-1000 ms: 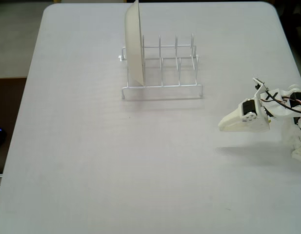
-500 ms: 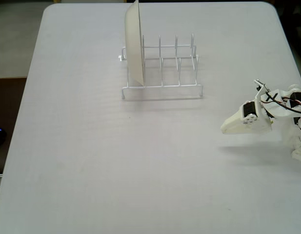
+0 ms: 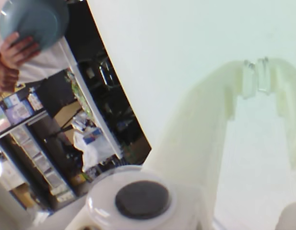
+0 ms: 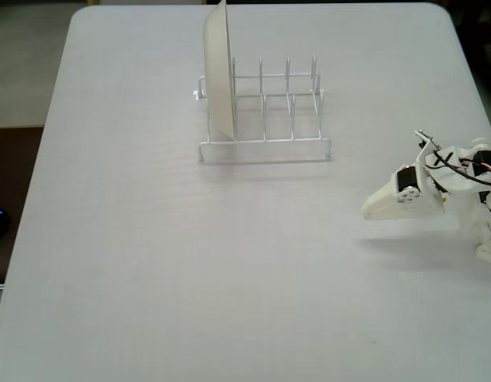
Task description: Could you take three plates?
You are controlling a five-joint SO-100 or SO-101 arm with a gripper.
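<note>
A light blue plate shows at the top left of the wrist view, held by a person's hand beyond the table edge. The yellow and orange plates are out of view. My gripper is shut and empty, its white fingertips meeting over bare white table. In the fixed view the gripper hangs low at the right side of the table, pointing left, well apart from the rack.
A white wire dish rack stands at the back middle of the table, with a cream-white plate upright in its leftmost slot. Shelves and clutter lie beyond the table edge in the wrist view.
</note>
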